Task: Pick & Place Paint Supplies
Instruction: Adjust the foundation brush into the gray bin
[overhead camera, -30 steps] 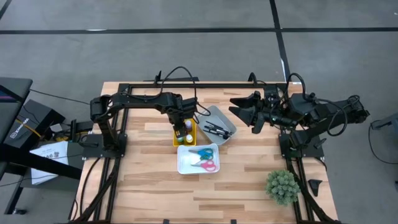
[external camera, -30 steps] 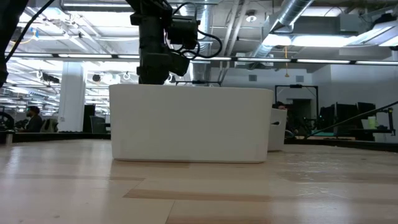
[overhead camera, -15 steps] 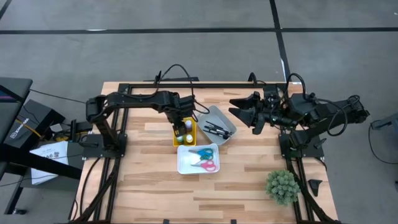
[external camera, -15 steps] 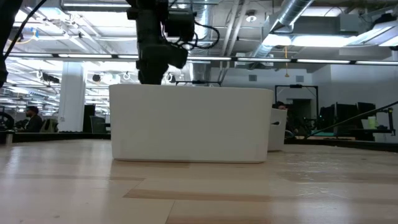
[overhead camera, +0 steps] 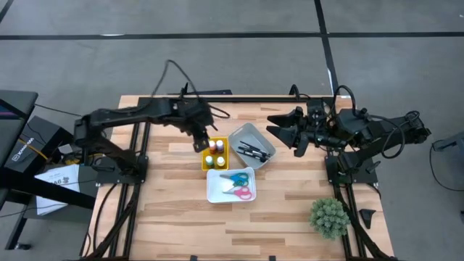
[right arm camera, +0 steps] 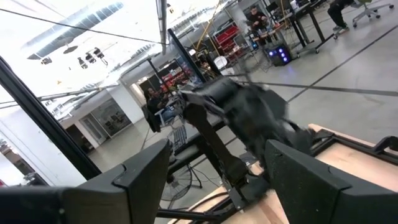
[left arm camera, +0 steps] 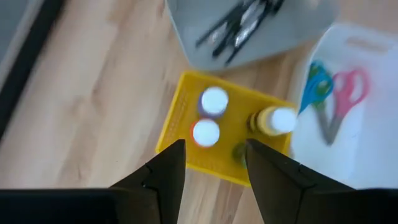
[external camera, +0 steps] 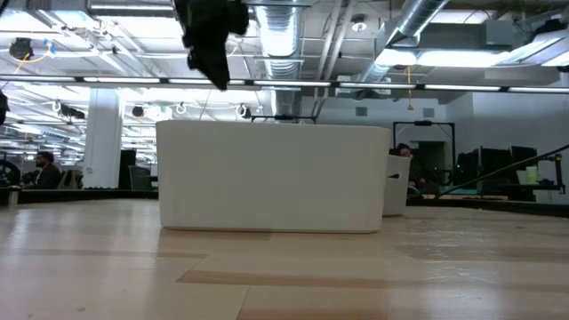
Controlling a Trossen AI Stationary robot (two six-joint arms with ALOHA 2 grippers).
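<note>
Yellow tray [overhead camera: 215, 161] holds paint bottles [left arm camera: 213, 101]; left tool [overhead camera: 202, 142] hangs above, apparently empty, jaws apart; right tool [overhead camera: 284, 130] spread wide

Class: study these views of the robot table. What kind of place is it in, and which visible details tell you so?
Probably a large open lab or workshop. Exposed ducts and strip lights run overhead, desks with equipment fill the room behind, and the wooden table stands on a bare grey floor.

3 bins [overhead camera: 215, 154] crowd mid-table; front planks [overhead camera: 181, 225] lie bare but for a green plant.
</note>
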